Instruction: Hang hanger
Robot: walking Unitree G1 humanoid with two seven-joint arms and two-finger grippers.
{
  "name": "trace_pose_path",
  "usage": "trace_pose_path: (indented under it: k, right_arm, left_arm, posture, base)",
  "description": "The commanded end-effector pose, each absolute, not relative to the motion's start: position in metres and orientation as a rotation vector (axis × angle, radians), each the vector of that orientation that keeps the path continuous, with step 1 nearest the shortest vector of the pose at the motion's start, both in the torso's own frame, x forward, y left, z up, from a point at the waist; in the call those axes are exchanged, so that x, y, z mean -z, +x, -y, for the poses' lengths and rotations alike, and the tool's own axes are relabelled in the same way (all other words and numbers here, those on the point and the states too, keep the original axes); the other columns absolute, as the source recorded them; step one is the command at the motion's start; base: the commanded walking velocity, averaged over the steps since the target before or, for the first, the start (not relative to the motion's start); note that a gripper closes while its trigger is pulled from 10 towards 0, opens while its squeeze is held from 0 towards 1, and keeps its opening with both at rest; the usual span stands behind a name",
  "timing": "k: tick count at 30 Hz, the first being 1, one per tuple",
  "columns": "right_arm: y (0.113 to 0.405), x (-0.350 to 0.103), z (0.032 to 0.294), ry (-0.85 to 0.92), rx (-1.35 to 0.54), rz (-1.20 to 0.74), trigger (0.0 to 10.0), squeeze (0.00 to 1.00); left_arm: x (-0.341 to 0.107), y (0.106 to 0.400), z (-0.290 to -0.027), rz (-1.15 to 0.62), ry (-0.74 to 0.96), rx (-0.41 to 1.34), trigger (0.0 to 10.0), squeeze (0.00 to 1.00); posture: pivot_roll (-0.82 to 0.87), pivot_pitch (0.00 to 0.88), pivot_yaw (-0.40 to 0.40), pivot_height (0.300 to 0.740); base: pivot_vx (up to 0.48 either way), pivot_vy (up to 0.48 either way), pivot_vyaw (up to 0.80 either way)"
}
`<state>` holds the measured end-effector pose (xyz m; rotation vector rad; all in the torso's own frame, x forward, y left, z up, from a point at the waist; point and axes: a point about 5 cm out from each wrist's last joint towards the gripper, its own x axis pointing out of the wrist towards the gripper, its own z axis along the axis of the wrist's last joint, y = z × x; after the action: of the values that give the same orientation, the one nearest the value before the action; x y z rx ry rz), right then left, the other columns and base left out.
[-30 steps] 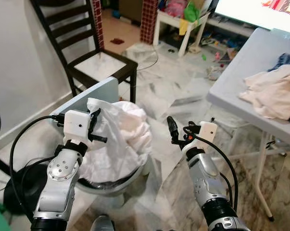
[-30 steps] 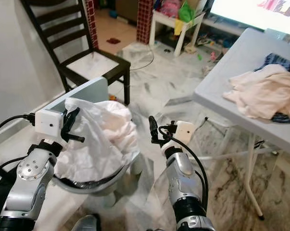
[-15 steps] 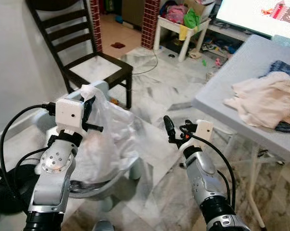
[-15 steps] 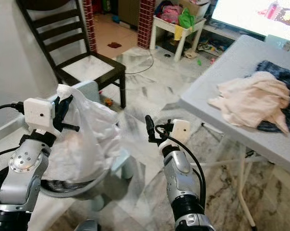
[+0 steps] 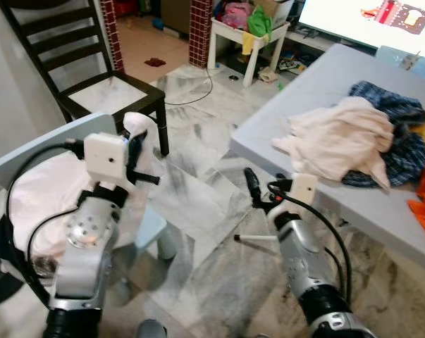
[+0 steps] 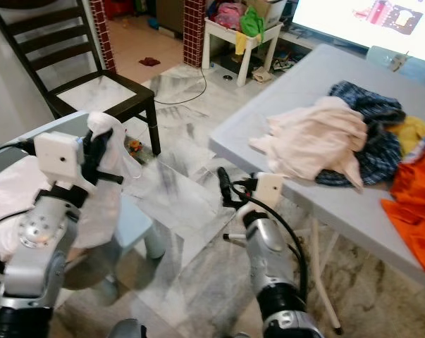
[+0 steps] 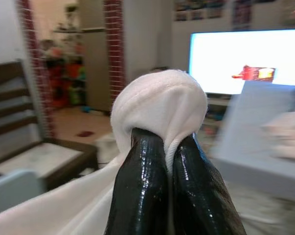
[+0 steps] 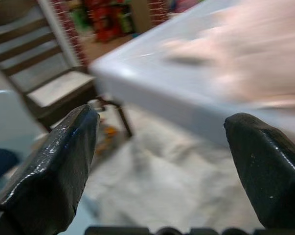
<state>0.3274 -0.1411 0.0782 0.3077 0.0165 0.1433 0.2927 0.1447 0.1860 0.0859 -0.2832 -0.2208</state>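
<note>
Gripping: left gripper (image 7: 169, 161) has its black fingers (image 7: 137, 191) pressed together on a fold of white cloth (image 7: 159, 100), held up at left-centre of the head views
Hidden: no hanger can be made out anywhere; what the cloth trails down to is covered by the left arm and the basket rim
Cut off: basket (image 5: 39, 144) runs off the left edge of the head views; orange garment (image 6: 413, 211) cut by the right edge
Blur: right wrist view is smeared, table top and chair only rough shapes
Basket: pale blue-grey, lower left of frame, white cloth bulging inside it
Floor: grey-veined marble tiles (image 5: 198, 204)
Table: light grey top (image 5: 304, 91), right half of frame, standing on thin white legs
On table: cream clothes pile (image 5: 339, 137) touching a blue plaid garment (image 5: 399, 141) behind it
Room: dark wooden chair (image 5: 71, 63) upper left, brick pillar and small white side table (image 5: 251, 32) top centre, lit screen (image 5: 371, 17) upper right
Right gripper: (image 8: 162, 152) fingers spread wide, holding nothing, raised in front of the table edge, centre of frame (image 5: 253, 189)
</note>
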Motion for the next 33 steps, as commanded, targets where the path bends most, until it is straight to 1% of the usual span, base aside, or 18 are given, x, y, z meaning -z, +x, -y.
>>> trace_pose_path:
  k: [1, 5, 6, 7, 8, 11, 12, 14, 15, 18, 19, 20, 21, 22, 23, 24, 30, 33]
  right_arm:
    - [0.329, -0.081, 0.137, 0.310, -0.153, -0.012, 10.0, 0.00]
    - [0.330, -0.081, 0.137, 0.309, -0.153, -0.014, 10.0, 0.00]
    - [0.330, -0.081, 0.137, 0.310, -0.153, -0.014, 10.0, 0.00]
    - [0.330, -0.081, 0.137, 0.311, -0.153, -0.014, 10.0, 0.00]
    - [0.330, -0.081, 0.137, 0.311, -0.154, -0.015, 10.0, 0.00]
    - [0.330, -0.082, 0.137, 0.310, -0.154, -0.013, 10.0, 0.00]
    - [0.330, -0.083, 0.138, 0.310, -0.154, -0.011, 10.0, 0.00]
    - [0.331, -0.085, 0.139, 0.308, -0.152, -0.005, 10.0, 0.00]
    - [0.332, -0.085, 0.139, 0.308, -0.151, -0.003, 10.0, 0.00]
    - [0.332, -0.087, 0.141, 0.302, -0.149, 0.002, 10.0, 0.00]
    - [0.332, -0.087, 0.142, 0.301, -0.148, 0.002, 10.0, 0.00]
    - [0.333, -0.087, 0.143, 0.300, -0.146, 0.003, 10.0, 0.00]
    - [0.333, -0.088, 0.143, 0.299, -0.145, 0.003, 10.0, 0.00]
    - [0.333, -0.088, 0.144, 0.297, -0.142, 0.005, 10.0, 0.00]
    - [0.333, -0.088, 0.145, 0.296, -0.141, 0.006, 10.0, 0.00]
    - [0.334, -0.088, 0.146, 0.297, -0.135, 0.007, 10.0, 0.00]
    - [0.333, -0.088, 0.147, 0.295, -0.132, 0.006, 10.0, 0.00]
    - [0.333, -0.087, 0.146, 0.292, -0.135, 0.004, 10.0, 0.00]
  left_arm:
    - [-0.201, 0.291, -0.147, 0.341, 0.096, 0.220, 0.0, 0.00]
    - [-0.207, 0.291, -0.146, 0.364, 0.083, 0.212, 0.0, 0.00]
    - [-0.209, 0.291, -0.146, 0.368, 0.078, 0.208, 0.2, 0.00]
    - [-0.212, 0.292, -0.145, 0.370, 0.073, 0.200, 1.5, 0.00]
    - [-0.214, 0.292, -0.143, 0.374, 0.074, 0.198, 0.3, 0.00]
    - [-0.217, 0.293, -0.141, 0.384, 0.068, 0.202, 0.4, 0.00]
    - [-0.218, 0.293, -0.140, 0.385, 0.068, 0.204, 0.8, 0.00]
    - [-0.221, 0.294, -0.138, 0.392, 0.067, 0.212, 2.2, 0.00]
    - [-0.222, 0.295, -0.137, 0.395, 0.065, 0.214, 2.4, 0.00]
    - [-0.225, 0.296, -0.133, 0.407, 0.055, 0.230, 2.5, 0.00]
    - [-0.226, 0.297, -0.132, 0.408, 0.056, 0.235, 3.6, 0.00]
    - [-0.226, 0.297, -0.131, 0.408, 0.060, 0.239, 3.6, 0.00]
    - [-0.227, 0.297, -0.130, 0.406, 0.066, 0.242, 6.4, 0.00]
    - [-0.227, 0.298, -0.129, 0.405, 0.064, 0.245, 7.8, 0.00]
    - [-0.227, 0.298, -0.129, 0.403, 0.062, 0.247, 7.8, 0.00]
    - [-0.225, 0.299, -0.127, 0.383, 0.063, 0.265, 10.0, 0.00]
    - [-0.220, 0.300, -0.125, 0.351, 0.063, 0.271, 10.0, 0.00]
    - [-0.217, 0.302, -0.123, 0.323, 0.073, 0.269, 10.0, 0.00]
  posture:
    - [0.26, 0.150, -0.091, 0.740]
    - [0.26, 0.152, -0.093, 0.740]
    - [0.26, 0.152, -0.093, 0.740]
    - [0.26, 0.155, -0.094, 0.740]
    - [0.26, 0.157, -0.096, 0.740]
    - [0.26, 0.157, -0.096, 0.740]
    - [0.26, 0.157, -0.096, 0.740]
    - [0.26, 0.157, -0.096, 0.740]
    - [0.26, 0.157, -0.096, 0.740]
    - [0.26, 0.157, -0.096, 0.740]
    - [0.26, 0.157, -0.096, 0.740]
    - [0.26, 0.157, -0.096, 0.740]
    - [0.26, 0.157, -0.096, 0.740]
    - [0.24, 0.153, -0.099, 0.740]
    - [0.24, 0.153, -0.099, 0.740]
    - [0.24, 0.153, -0.099, 0.740]
    - [0.24, 0.152, -0.099, 0.740]
    - [0.24, 0.152, -0.099, 0.740]
  base:
    - [0.000, 0.000, 0.00]
    - [0.000, 0.000, 0.00]
    - [0.000, 0.000, 0.00]
    - [0.000, 0.000, 0.00]
    - [0.000, 0.000, 0.00]
    - [0.000, 0.000, 0.00]
    - [0.000, 0.000, 0.00]
    - [0.000, 0.000, 0.00]
    - [0.000, 0.000, 0.00]
    - [0.000, 0.000, -0.34]
    - [0.000, 0.000, -0.80]
    - [0.000, 0.000, -0.80]
    - [0.000, 0.000, -0.80]
    - [0.000, 0.000, -0.80]
    - [0.000, 0.000, -0.80]
    - [0.000, 0.000, -0.80]
    - [0.000, 0.000, -0.80]
    - [0.000, 0.000, -0.15]
